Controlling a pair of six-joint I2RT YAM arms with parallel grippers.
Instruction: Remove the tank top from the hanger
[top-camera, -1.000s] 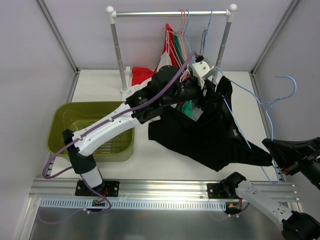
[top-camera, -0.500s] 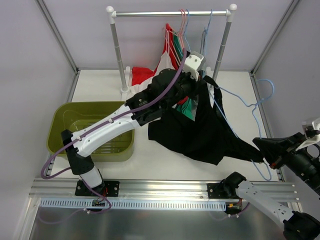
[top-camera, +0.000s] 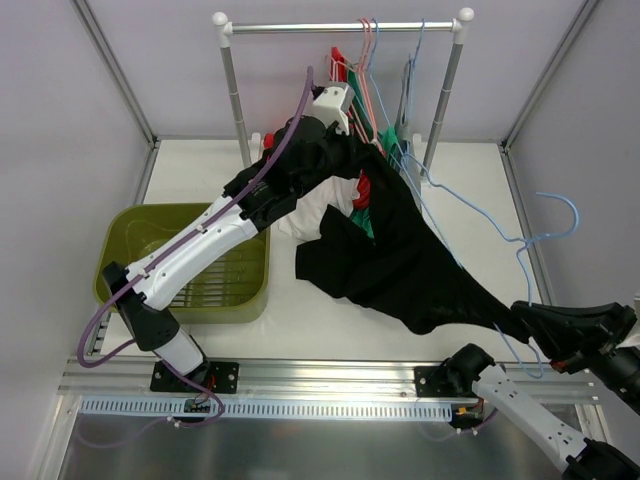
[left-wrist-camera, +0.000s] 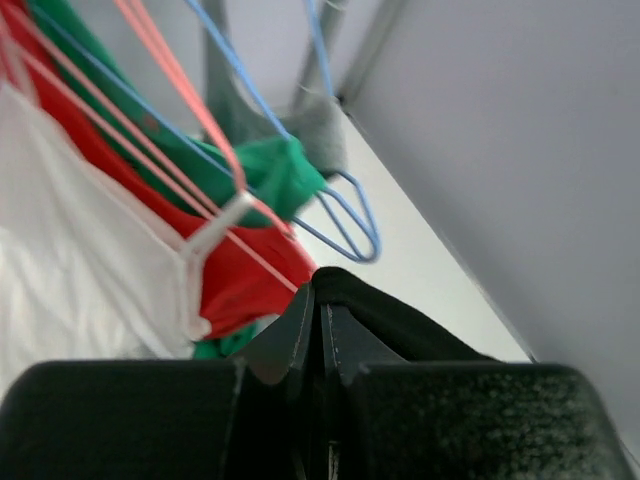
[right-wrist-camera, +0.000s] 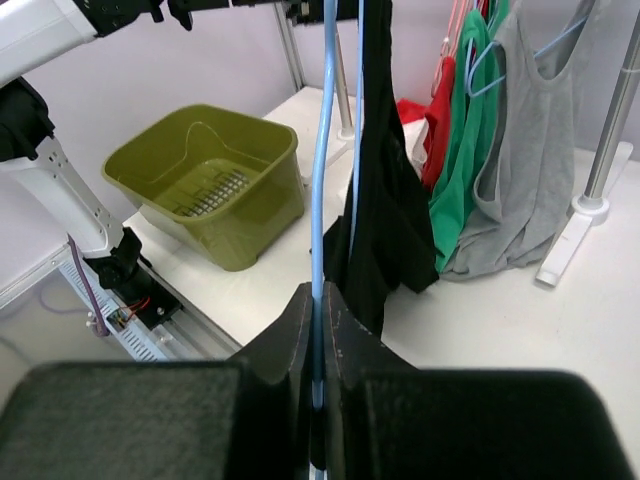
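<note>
The black tank top (top-camera: 400, 260) hangs stretched between both grippers, still draped on the light blue wire hanger (top-camera: 577, 212). My left gripper (top-camera: 345, 128) is raised by the clothes rack and shut on one black edge of the tank top (left-wrist-camera: 400, 325); its tips (left-wrist-camera: 320, 300) are pinched on the cloth. At the lower right, my right gripper (top-camera: 522, 318) is shut on the hanger's blue wire (right-wrist-camera: 323, 150), jaws (right-wrist-camera: 320, 295) tight around it. In the right wrist view the tank top (right-wrist-camera: 385, 200) droops just right of that wire.
The clothes rack (top-camera: 340, 27) at the back holds red, green, white and grey garments (right-wrist-camera: 530, 150) on more hangers. An olive bin (top-camera: 120, 250) sits at the left of the table. Rack posts (top-camera: 235, 110) and enclosure walls stand close.
The left gripper has shut on the tank top and carried it up and left toward the rack, stretching the cloth. The right gripper has kept its hold on the hanger while shifting slightly.
</note>
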